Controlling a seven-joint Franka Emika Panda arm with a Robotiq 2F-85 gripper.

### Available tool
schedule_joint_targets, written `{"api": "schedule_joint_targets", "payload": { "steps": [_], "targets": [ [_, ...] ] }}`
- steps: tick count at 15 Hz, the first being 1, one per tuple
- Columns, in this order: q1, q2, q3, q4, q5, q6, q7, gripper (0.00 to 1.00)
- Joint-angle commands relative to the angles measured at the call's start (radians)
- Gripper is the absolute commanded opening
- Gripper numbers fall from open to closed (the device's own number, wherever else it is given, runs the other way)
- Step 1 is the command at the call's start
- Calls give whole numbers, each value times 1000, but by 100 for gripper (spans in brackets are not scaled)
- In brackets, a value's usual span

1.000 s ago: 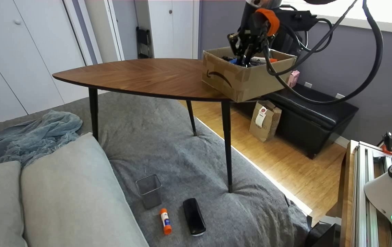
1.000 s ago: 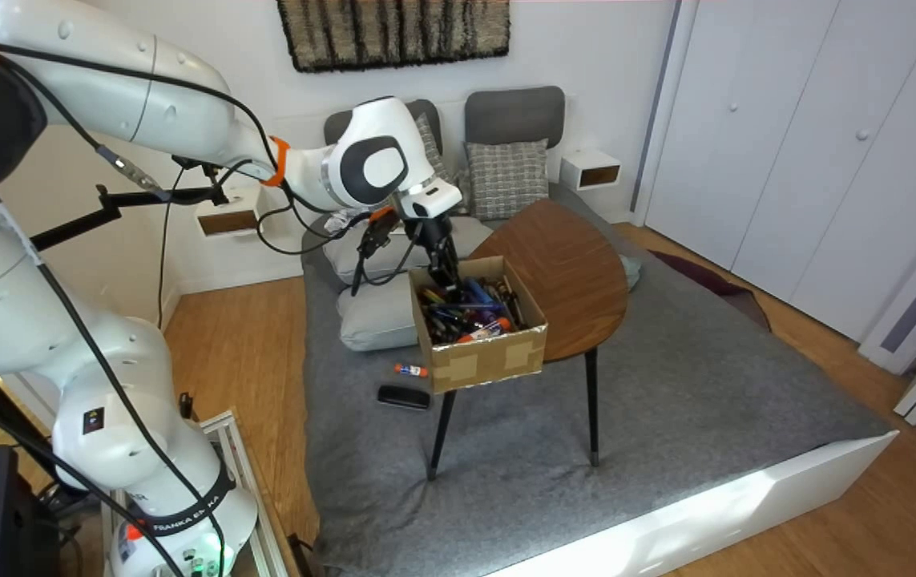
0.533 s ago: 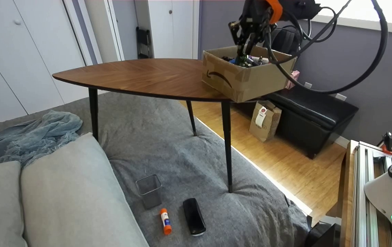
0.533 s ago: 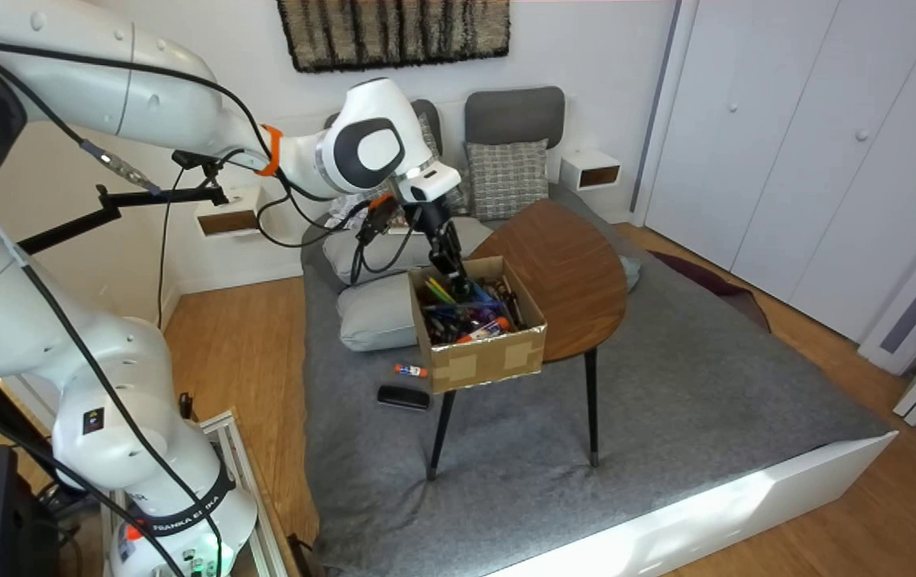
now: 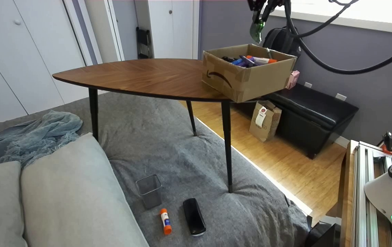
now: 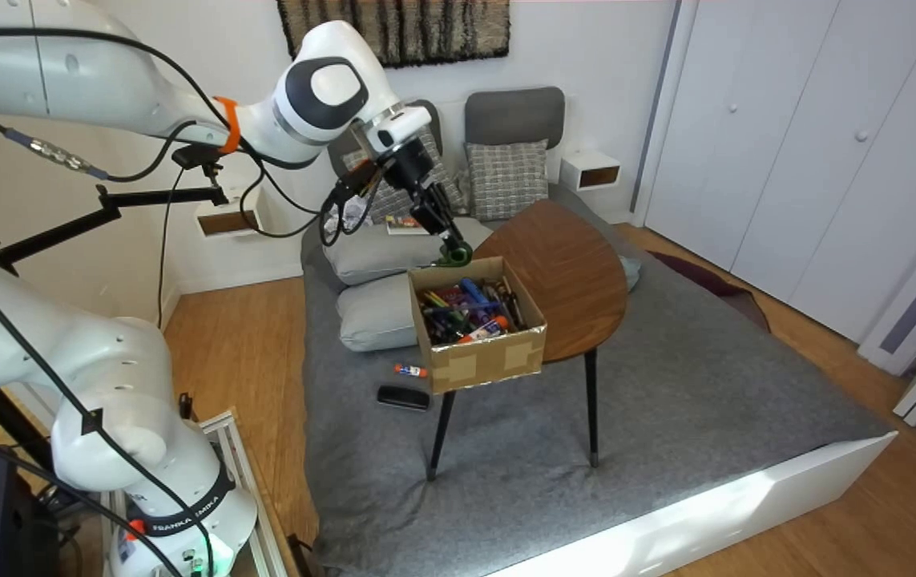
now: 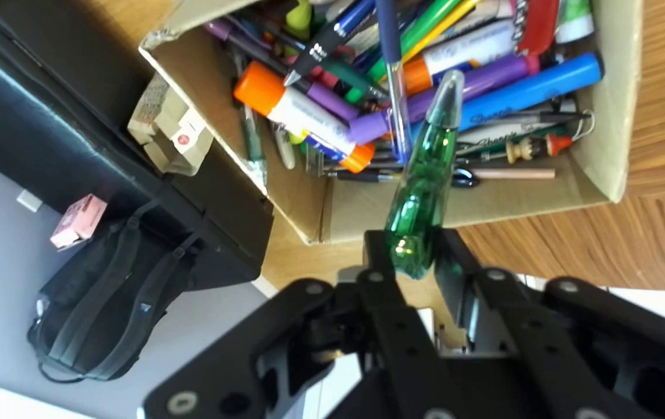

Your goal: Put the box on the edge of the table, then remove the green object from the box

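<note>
The box (image 5: 264, 82), light tan and open-topped, rests on the end of the table (image 5: 141, 77) and overhangs its edge. It also shows in an exterior view (image 6: 490, 362) and in the wrist view (image 7: 530, 201), full of pens, markers and glue sticks. My gripper (image 7: 415, 247) is shut on the green object (image 7: 425, 169), a shiny see-through green piece with a pale tapered tip. In both exterior views, the green object (image 5: 257, 31) (image 6: 458, 256) hangs from the gripper (image 5: 263, 18) above the box, near its far rim, clear of the contents.
The table stands on a grey-covered bed (image 5: 154, 137). A mesh cup (image 5: 149, 192), a glue stick (image 5: 165, 221) and a black case (image 5: 194, 216) lie on the bed. A black chest (image 5: 319, 109) and a smaller paper bag (image 5: 266, 121) are beyond. Loose cables (image 5: 350, 71) hang by the arm.
My gripper was down among the box's contents and has risen out above the box, bringing the green object up with it. The box and table have not moved.
</note>
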Motion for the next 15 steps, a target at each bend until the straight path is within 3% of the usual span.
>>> {"api": "schedule_joint_targets", "payload": {
  "steps": [1, 5, 6, 7, 13, 14, 15],
  "targets": [
    [-24, 1, 31, 24, -125, 11, 77, 6],
    [-13, 42, 21, 75, -363, 134, 93, 6],
    [18, 12, -2, 38, -288, 78, 74, 6],
    [20, 16, -5, 44, -298, 84, 74, 25],
    [25, 20, -10, 43, -297, 79, 73, 25],
    [25, 20, -10, 43, -297, 79, 73, 6],
    [25, 68, -25, 72, -282, 141, 93, 6]
  ]
}}
